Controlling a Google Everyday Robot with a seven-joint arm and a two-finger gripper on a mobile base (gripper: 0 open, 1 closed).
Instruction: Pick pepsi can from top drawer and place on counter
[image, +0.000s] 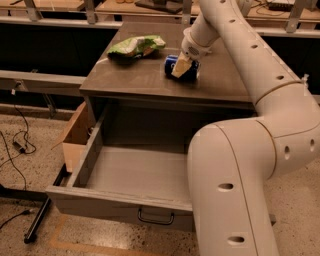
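The pepsi can (171, 65) is dark blue and rests tilted on its side on the counter (145, 80), near the middle. My gripper (183, 67) reaches down from the arm at the top. It is opening around the can, with one cream finger (180, 66) across the can's front. The top drawer (115, 207) stands pulled wide open below the counter. Its inside shows nothing in it, and its black handle (156, 218) faces the front.
A green snack bag (135, 46) lies on the counter's back left, close to the can. A cardboard box (75, 137) stands left of the drawer. Cables (17, 145) lie on the floor at left. My white arm (235, 185) covers the drawer's right side.
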